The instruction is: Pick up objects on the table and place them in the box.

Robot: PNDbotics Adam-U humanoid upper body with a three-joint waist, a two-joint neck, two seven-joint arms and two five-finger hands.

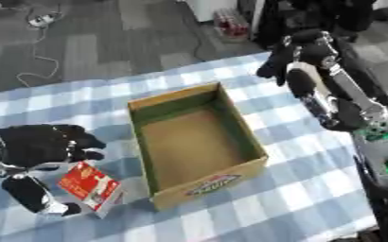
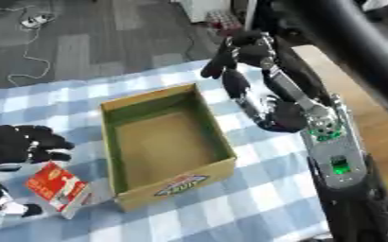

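Left hand (image 1: 40, 144), fingers spread, hovers at the red-and-white packet (image 1: 90, 185) lying on the checked surface (image 1: 313, 189) beside the empty box (image 1: 199, 142); we should pinch its edges.

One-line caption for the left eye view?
Left hand hovers by a red packet beside the empty box; right hand raised.

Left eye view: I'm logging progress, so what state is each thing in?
Box: open, upright, nothing inside.
Red and white packet: lying on the checked cloth beside the box, not yet in.
Left hand: above the packet, fingers spread.
Right hand: raised beyond the box, holding nothing.
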